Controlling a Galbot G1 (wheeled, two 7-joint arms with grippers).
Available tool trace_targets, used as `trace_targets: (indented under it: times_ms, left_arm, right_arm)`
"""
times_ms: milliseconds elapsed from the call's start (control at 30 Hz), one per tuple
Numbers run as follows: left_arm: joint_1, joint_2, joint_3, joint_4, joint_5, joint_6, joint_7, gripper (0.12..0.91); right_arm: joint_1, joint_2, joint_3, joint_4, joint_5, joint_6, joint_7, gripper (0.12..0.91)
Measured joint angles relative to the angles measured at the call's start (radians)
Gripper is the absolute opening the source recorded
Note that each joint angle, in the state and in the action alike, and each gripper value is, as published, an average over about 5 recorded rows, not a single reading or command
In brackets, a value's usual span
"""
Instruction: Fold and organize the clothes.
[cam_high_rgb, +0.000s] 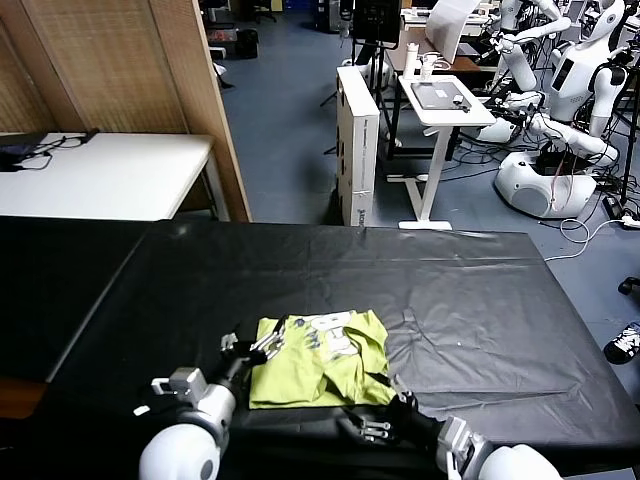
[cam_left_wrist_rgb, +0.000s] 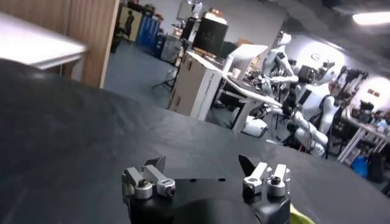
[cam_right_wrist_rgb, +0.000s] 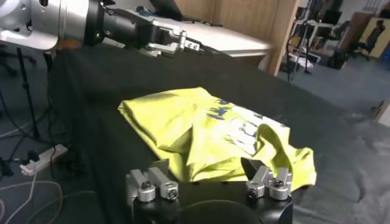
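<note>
The clothes are one lime yellow-green T-shirt (cam_high_rgb: 320, 372), crumpled on the black table (cam_high_rgb: 470, 300) near its front edge, with the white-grey print facing up (cam_right_wrist_rgb: 241, 125). My left gripper (cam_high_rgb: 262, 345) is open at the shirt's left edge; in its own wrist view the gripper (cam_left_wrist_rgb: 201, 164) holds nothing and only a sliver of the shirt (cam_left_wrist_rgb: 300, 216) shows. My right gripper (cam_high_rgb: 365, 422) sits low at the shirt's front edge. In the right wrist view this gripper (cam_right_wrist_rgb: 206, 167) has its fingers apart, with the shirt's near hem lying between them. The left gripper (cam_right_wrist_rgb: 177, 41) shows beyond the shirt.
The black cloth covers the whole table and wrinkles to the right of the shirt (cam_high_rgb: 450, 350). Behind it stand a white table (cam_high_rgb: 110, 170), a wooden screen (cam_high_rgb: 190, 90), a tall white box (cam_high_rgb: 357, 140) and other white robots (cam_high_rgb: 560, 120).
</note>
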Motion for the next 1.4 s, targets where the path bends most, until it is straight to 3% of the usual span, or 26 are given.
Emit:
trace_targets:
  times_ms: [167,267,533,833,967,1233,1300,1400]
  left_arm:
    - [0.0,0.004,0.0,-0.001,0.0,-0.001,-0.002,0.907]
    - [0.0,0.007,0.0,-0.002,0.0,-0.001,-0.003,0.907]
    - [0.007,0.017,-0.001,-0.003,0.002,-0.001,-0.004,0.907]
    - [0.01,0.014,-0.002,-0.002,0.006,-0.002,-0.004,0.907]
    - [0.014,0.014,-0.001,-0.001,0.008,-0.003,-0.003,0.907]
    - [0.006,0.019,0.0,0.01,0.008,-0.004,-0.002,0.907]
    - [0.006,0.019,-0.002,0.013,0.007,-0.005,-0.002,0.907]
    - [0.01,0.02,-0.011,0.018,0.007,-0.007,-0.001,0.907]
  right_arm:
    - [0.0,0.012,-0.002,-0.014,-0.002,0.0,0.005,0.251]
    - [-0.001,0.015,0.0,-0.019,-0.001,0.002,0.01,0.163]
    - [-0.025,0.0,0.03,0.005,0.053,-0.015,0.033,0.14]
    - [-0.094,-0.047,0.123,0.04,0.07,-0.073,0.061,0.144]
    - [-0.1,-0.044,0.144,0.042,0.071,-0.103,0.082,0.282]
    - [-0.145,-0.059,0.197,0.073,0.091,-0.116,0.085,0.781]
    - [-0.159,-0.066,0.214,0.087,0.102,-0.117,0.085,0.862]
    - [-0.18,-0.08,0.242,0.115,0.119,-0.117,0.079,0.901]
